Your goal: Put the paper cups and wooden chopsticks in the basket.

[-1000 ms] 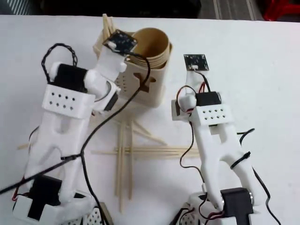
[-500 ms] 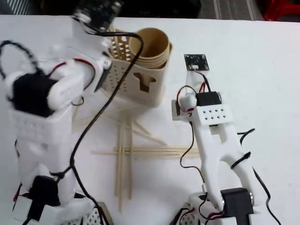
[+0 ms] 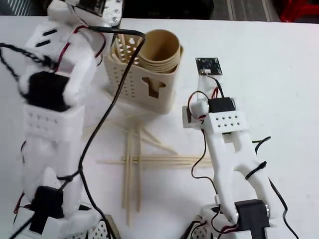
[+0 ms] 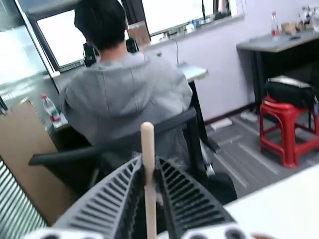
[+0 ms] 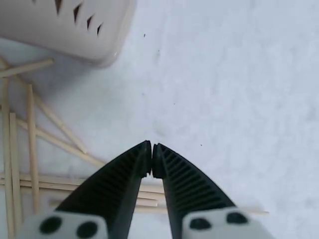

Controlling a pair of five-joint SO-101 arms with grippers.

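Holding, left side: the left gripper has its ribbed fingers closed narrow on a single wooden chopstick.
Held stick's axis: it runs along the line of the fingers. Its rounded end pokes out past the fingertips, pointing away from the wrist and out over the far edge of the table toward the room.
Left arm: the left arm stands tall at the left of the white table. Its wrist is up at the far left, beside the basket's far-left corner.
Right gripper: the right gripper has its fingers pressed together, tips touching, with nothing between them. It hangs low over bare table on the near right side of the basket, at the right-hand ends of the scattered sticks.
Basket: the cream perforated basket sits upright at the far middle of the table, between the two arms' ends.
Paper cups: the stack of paper cups is nested mouth-up in the right part of the basket.
Sticks already in: a few standing chopsticks lean in the left part of the basket, ends above the rim.
Sticks on the table: the loose chopsticks lie on the near side of the basket, between the arms. One bunch has its long axis left to right. Another bunch lies near to far and crosses the first toward its left end. A couple slant from the basket toward the near right.
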